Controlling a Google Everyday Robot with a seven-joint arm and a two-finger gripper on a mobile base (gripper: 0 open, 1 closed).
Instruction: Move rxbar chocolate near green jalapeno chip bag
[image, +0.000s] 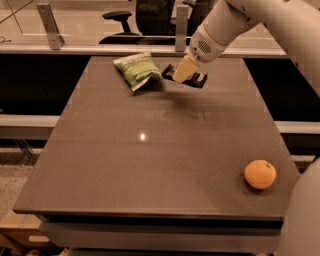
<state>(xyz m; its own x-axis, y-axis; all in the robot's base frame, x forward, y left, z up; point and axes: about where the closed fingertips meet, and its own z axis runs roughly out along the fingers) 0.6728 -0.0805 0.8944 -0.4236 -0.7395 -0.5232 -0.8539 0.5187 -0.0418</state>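
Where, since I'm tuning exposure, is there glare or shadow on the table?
Camera view: a small glare spot mid-table; soft shadow beneath the gripper, holding the flat black foil bar beside the crinkled green chip bag at the far edge.

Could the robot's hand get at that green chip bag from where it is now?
Probably yes. The hand hangs close beside the green jalapeno chip bag, with nothing between them. But it seems to hold the rxbar chocolate, which it would have to put down first.
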